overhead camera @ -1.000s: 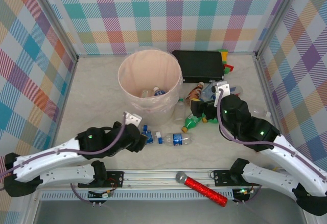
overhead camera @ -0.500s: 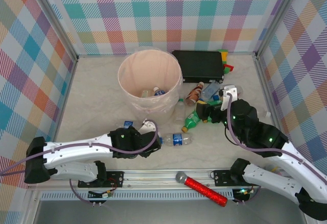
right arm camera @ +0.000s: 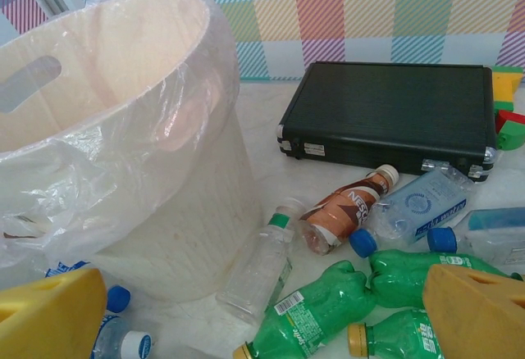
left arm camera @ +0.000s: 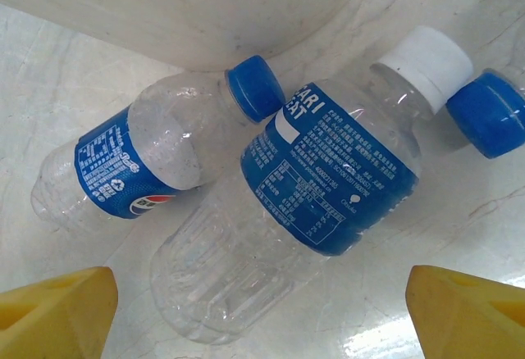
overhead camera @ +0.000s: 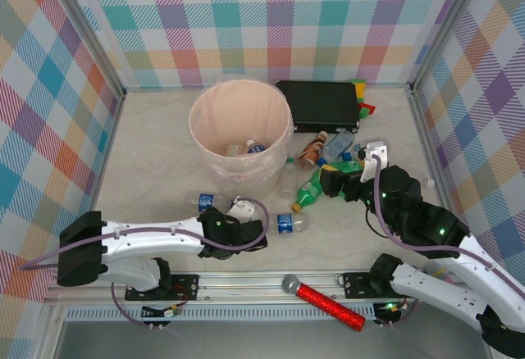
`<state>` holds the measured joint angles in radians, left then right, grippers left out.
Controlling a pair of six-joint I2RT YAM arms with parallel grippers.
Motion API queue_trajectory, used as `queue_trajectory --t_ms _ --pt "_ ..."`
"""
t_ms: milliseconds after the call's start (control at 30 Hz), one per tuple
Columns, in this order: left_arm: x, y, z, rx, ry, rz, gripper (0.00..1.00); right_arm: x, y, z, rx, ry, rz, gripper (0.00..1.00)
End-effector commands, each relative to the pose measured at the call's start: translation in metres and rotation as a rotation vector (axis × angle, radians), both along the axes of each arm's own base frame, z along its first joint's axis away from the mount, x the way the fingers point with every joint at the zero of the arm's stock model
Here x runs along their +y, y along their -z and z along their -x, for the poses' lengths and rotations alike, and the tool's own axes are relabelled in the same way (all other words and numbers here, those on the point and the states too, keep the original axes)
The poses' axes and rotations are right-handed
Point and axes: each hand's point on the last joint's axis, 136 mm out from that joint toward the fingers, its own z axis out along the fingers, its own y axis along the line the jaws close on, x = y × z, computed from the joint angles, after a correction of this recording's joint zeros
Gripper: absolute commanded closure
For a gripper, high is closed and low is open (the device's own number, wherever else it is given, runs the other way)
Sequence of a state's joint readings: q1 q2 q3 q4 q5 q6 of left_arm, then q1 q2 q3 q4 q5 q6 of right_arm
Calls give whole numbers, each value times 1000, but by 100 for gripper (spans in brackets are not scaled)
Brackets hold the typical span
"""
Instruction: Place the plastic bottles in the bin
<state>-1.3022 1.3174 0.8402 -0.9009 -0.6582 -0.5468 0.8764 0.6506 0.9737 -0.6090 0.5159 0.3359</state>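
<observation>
Cream plastic, the bin [overhead camera: 234, 105] holds two bottles [overhead camera: 256, 147] at its bottom. Just before its near wall the left gripper [left arm camera: 262, 310] hangs wide open astride a white-capped bottle [left arm camera: 312, 195], with a blue-capped one [left arm camera: 139, 162] beside it by the bin's foot. Right of the bin the right gripper [right arm camera: 262, 318] gapes wide and empty over green bottles [right arm camera: 320, 310]. Open tabletop [overhead camera: 148, 154] lies left of the bin.

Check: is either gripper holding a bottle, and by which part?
Nothing is held. The left gripper stands open over the white-capped bottle; the right gripper is open too.
</observation>
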Motion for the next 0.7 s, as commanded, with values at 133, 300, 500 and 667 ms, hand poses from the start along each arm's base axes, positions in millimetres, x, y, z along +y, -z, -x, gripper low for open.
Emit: queue_trajectory --t_ms 133,300,500,667 --pt "-7 16 -9 -12 -37 1 8 -1 5 -1 9 11 1 1" --pt "-6 37 -11 27 -75 -44 8 -2 4 -1 13 12 -2 1" --pt "-5 50 -7 56 -82 -74 9 -1 5 -1 17 11 2 1" --pt "-20 51 4 105 -5 -52 12 2 8 -3 25 9 3 1"
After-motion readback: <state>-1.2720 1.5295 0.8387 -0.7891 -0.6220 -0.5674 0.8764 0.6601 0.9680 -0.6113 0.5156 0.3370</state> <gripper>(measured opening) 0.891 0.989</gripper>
